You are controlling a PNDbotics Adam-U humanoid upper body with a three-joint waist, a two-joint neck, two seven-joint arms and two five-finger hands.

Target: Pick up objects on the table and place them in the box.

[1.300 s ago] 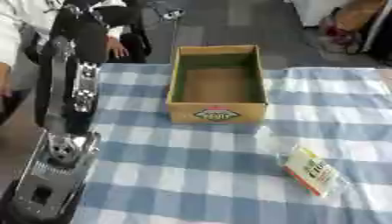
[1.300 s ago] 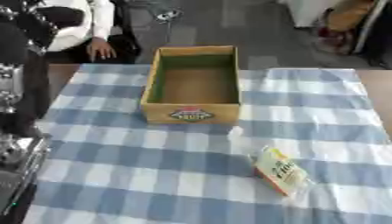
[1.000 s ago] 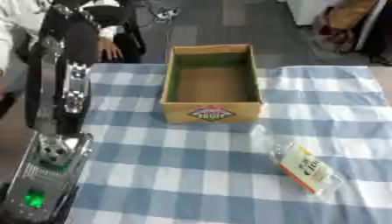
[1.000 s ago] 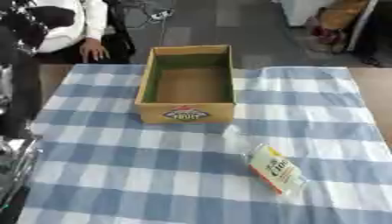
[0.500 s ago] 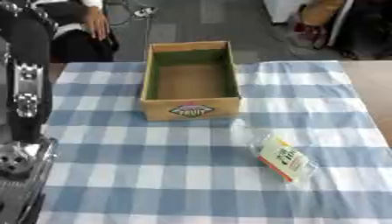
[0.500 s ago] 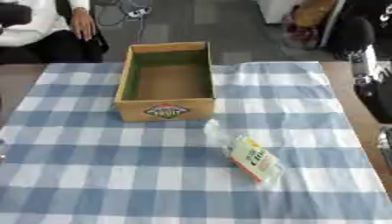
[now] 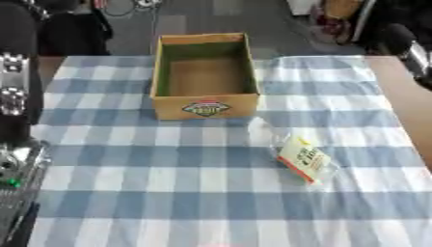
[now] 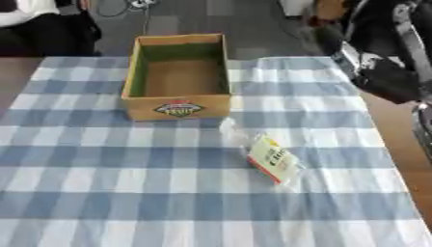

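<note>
An open cardboard box [image 7: 205, 107] with a fruit label on its front wall stands at the far middle of the checked tablecloth [image 7: 168, 193]; it has nothing inside. A small yellow and white packet in a clear bag [image 7: 303, 159] lies flat on the cloth, to the front right of the box and apart from it. My left arm [image 7: 17, 96] runs down the left edge of the left eye view. In the right eye view my right arm [image 8: 384, 53] fills the upper right corner. My right hand shows in both views.
Bare wooden tabletop [image 7: 409, 111] shows beyond the cloth's right edge. Dark floor with cables lies past the table's far edge. The cloth in front of the box and to its left holds no other object.
The camera has turned right, so the whole picture has shifted left. My right arm has come into view at the right. Box and packet have not moved on the cloth.
</note>
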